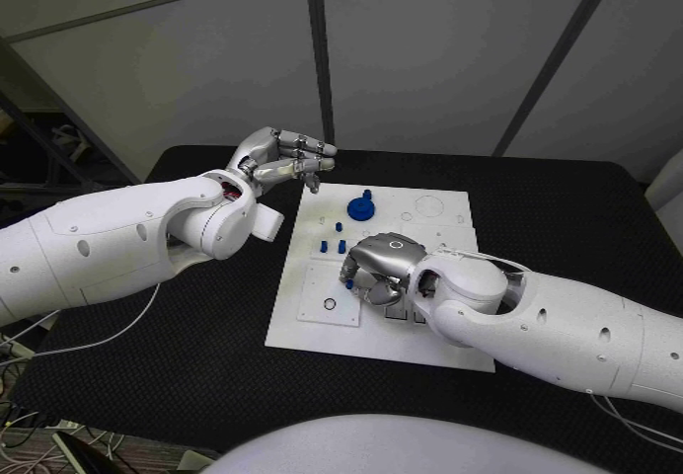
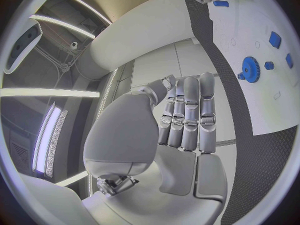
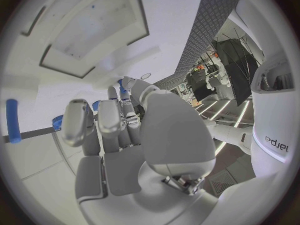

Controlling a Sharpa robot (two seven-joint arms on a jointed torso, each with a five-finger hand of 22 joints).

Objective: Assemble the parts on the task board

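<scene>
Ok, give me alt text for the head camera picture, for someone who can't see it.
The robot's right hand reaches down onto the white task board on a black table, fingers at a small blue part. Its left hand is raised beyond the board's far left corner, holding nothing. A blue gear and small blue pegs stand on the board.

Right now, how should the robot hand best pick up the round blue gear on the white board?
Probably from straight above, pinching the raised hub on top of the round blue gear. The gear lies flat on the white task board, so its toothed rim offers little to grip, and nothing stands over it.
</scene>
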